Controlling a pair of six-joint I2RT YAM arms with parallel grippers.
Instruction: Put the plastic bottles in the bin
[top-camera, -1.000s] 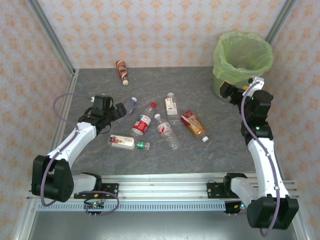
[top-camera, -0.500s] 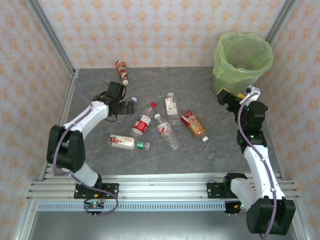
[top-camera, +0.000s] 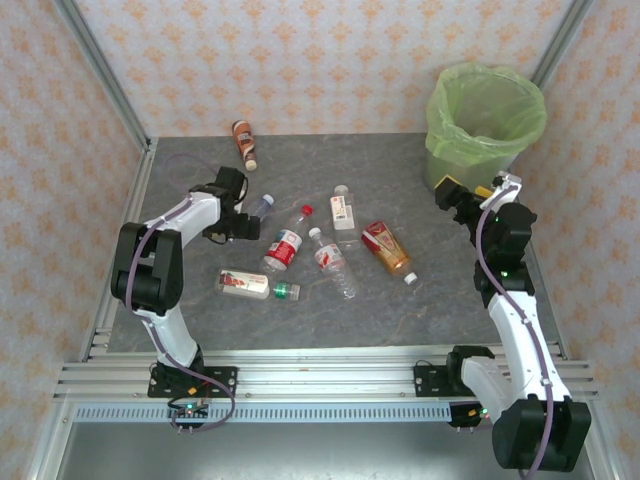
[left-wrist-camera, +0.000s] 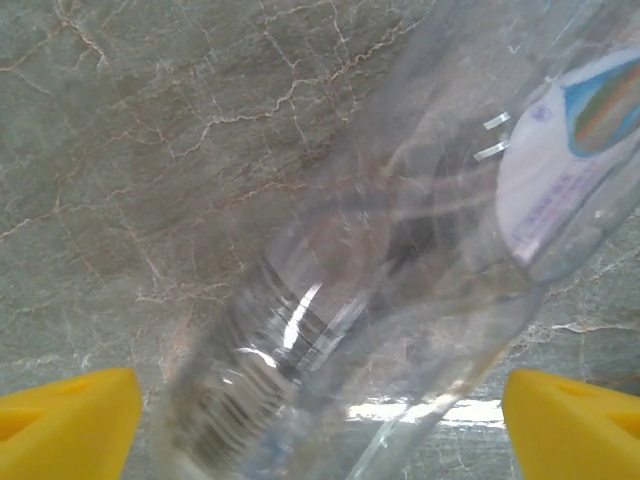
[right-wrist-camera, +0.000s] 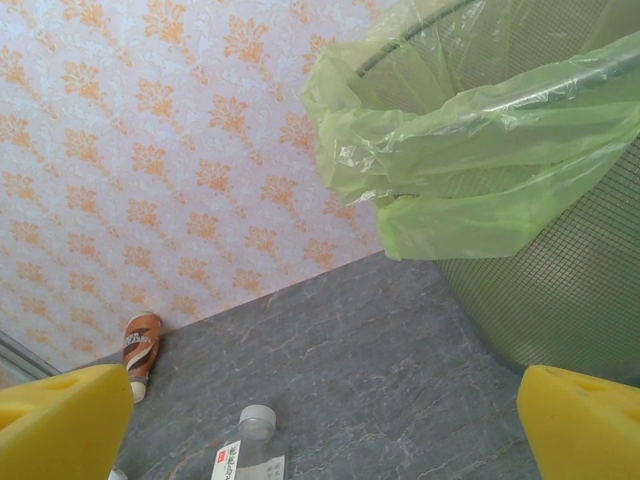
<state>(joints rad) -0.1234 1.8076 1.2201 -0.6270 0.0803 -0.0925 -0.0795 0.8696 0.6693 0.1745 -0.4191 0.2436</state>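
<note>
Several plastic bottles lie on the grey table. My left gripper (top-camera: 240, 216) is open around the base end of a clear bottle (top-camera: 260, 206); in the left wrist view that bottle (left-wrist-camera: 400, 250) lies between the wide-apart yellow fingertips (left-wrist-camera: 65, 425), and I cannot tell whether they touch it. Close by are a red-capped, red-labelled bottle (top-camera: 286, 241), a clear white-capped one (top-camera: 333, 263), a white-labelled one (top-camera: 343, 208), a brown-orange one (top-camera: 387, 248) and a green-capped one (top-camera: 256, 286). Another brown bottle (top-camera: 243, 143) lies by the back wall. My right gripper (top-camera: 462, 199) stands open and empty beside the green-bagged bin (top-camera: 487, 120).
The right wrist view has the bin's mesh wall (right-wrist-camera: 560, 290) on the right, the white-labelled bottle (right-wrist-camera: 248, 440) low in the frame and the brown bottle (right-wrist-camera: 142, 345) by the patterned wall. Patterned walls close in the table on three sides.
My left arm has come down and its gripper now straddles the clear bottle. The right arm dropped slightly a second ago and has held still since.
</note>
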